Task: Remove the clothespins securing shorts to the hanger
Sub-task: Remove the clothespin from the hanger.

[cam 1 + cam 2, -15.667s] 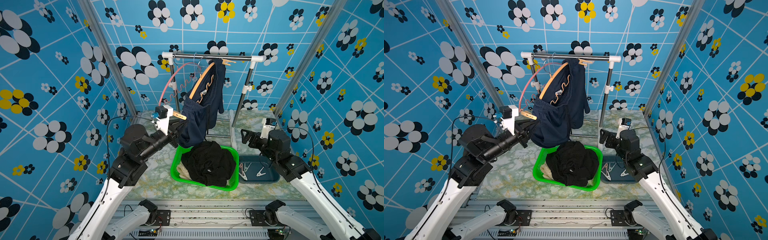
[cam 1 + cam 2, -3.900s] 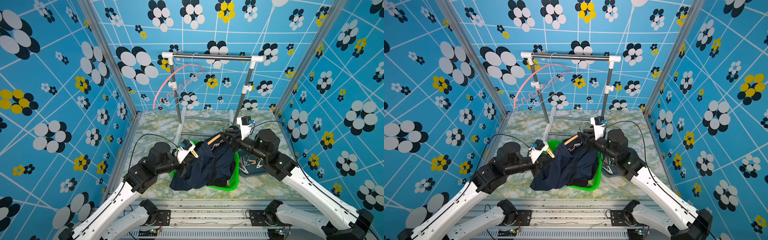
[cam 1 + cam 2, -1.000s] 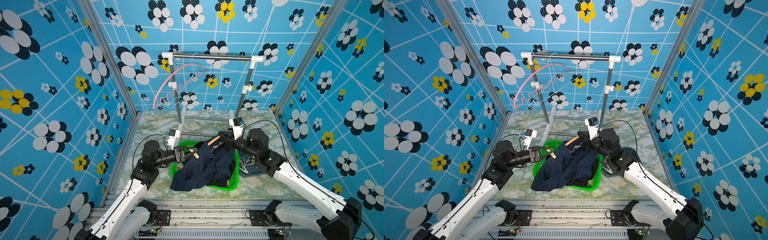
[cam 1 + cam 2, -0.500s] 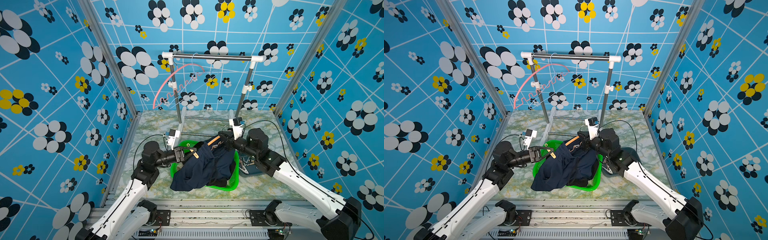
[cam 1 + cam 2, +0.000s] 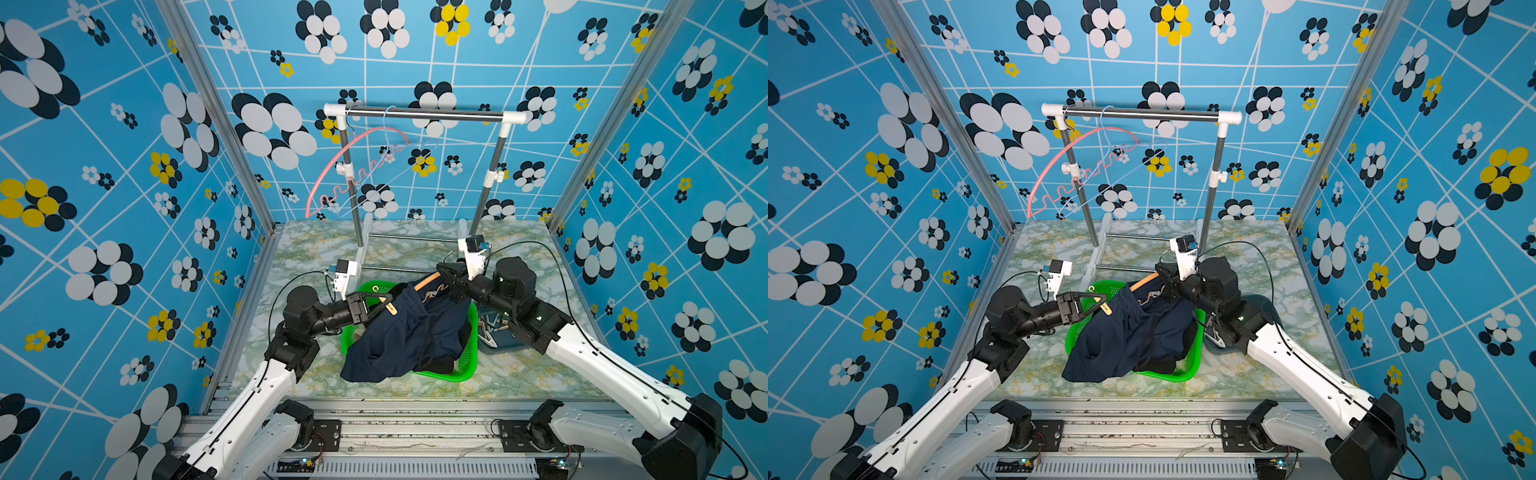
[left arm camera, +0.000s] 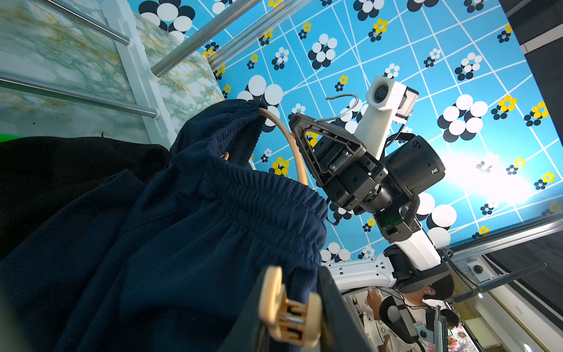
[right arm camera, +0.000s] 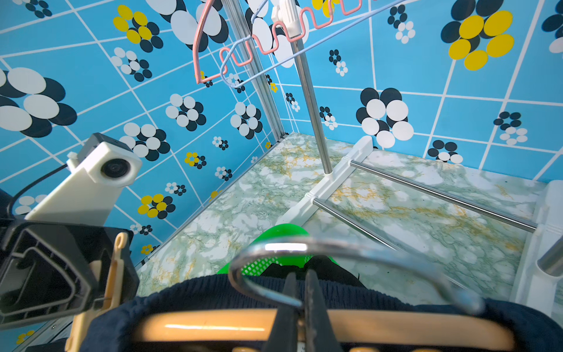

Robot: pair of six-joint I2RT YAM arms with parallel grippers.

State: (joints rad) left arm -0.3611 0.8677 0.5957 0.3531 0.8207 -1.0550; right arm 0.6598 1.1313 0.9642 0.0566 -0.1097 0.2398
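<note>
Navy drawstring shorts [image 5: 407,336] hung from a tan wooden hanger [image 5: 424,283] and slumped across a green plastic mesh basket [image 5: 465,370] in the middle of the marble-patterned desk [image 5: 519,382], with their hem spilling over the rim toward 7 o'clock. A black fabric pair of shorts [image 5: 440,365] lay under them in the basket.

At the basket's 10 o'clock edge, the left gripper [image 5: 388,301] reached in from 9 o'clock. Its fingers [image 6: 338,314] stood narrow, pressed onto a tan clothespin [image 6: 289,317] that sat on the waistband at that end of the hanger; both top views showed the pin at the fingertips [image 5: 1106,309].

At 1 o'clock of the basket, the right gripper [image 5: 446,278] held the hanger by its neck. In the right wrist view its fingers [image 7: 288,304] were almost together, pinching the base of the silver metal hook [image 7: 335,253] above the wooden bar [image 7: 213,327].

A dark blue tray [image 5: 505,347] at the basket's 3 o'clock, partly hidden by the right arm, held loose clothespins [image 5: 492,328]. At 12 o'clock stood a steel clothes rack [image 5: 424,114] carrying a pink wavy hanger [image 5: 345,166].
</note>
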